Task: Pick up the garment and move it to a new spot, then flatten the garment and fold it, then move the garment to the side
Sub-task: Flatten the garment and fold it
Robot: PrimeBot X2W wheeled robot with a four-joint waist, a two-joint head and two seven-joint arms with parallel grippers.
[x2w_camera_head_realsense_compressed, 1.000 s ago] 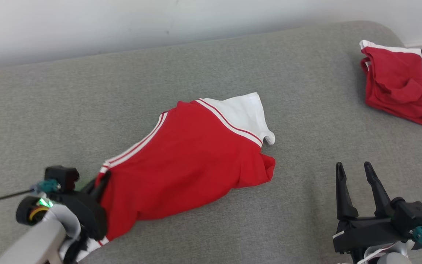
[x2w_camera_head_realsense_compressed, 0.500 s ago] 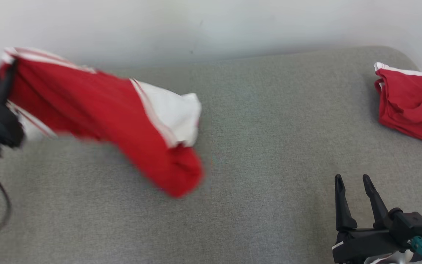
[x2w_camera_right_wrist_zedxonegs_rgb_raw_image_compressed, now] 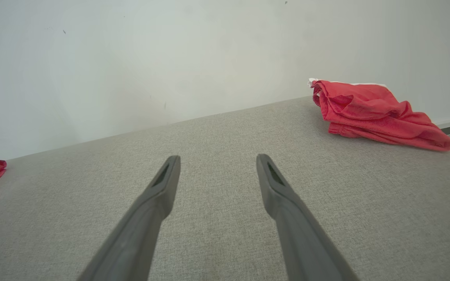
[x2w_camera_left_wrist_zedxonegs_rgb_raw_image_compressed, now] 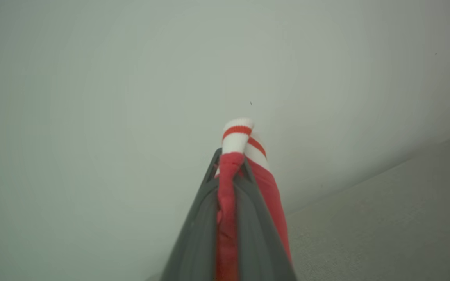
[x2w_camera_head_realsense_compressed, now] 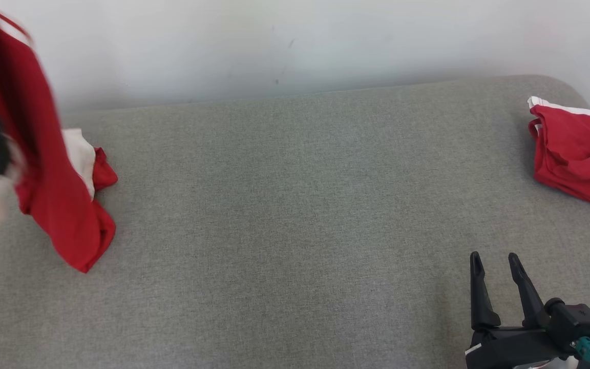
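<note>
Blurred and half cut off, the left gripper (x2w_camera_left_wrist_zedxonegs_rgb_raw_image_compressed: 231,166) clamps the hanging garment (x2w_camera_head_realsense_compressed: 44,174); the right gripper (x2w_camera_head_realsense_compressed: 493,257) has its fingers apart. A second red garment (x2w_camera_head_realsense_compressed: 576,154) lies far right.

The garment (x2w_camera_head_realsense_compressed: 54,205), a second ago spread flat on the grey surface (x2w_camera_head_realsense_compressed: 295,230) nearer the other red garment (x2w_camera_head_realsense_compressed: 576,154), now hangs bunched from the left hand (x2w_camera_left_wrist_zedxonegs_rgb_raw_image_compressed: 229,171), which has swung up and far away from that other garment; the head view has tilted up slightly too
</note>
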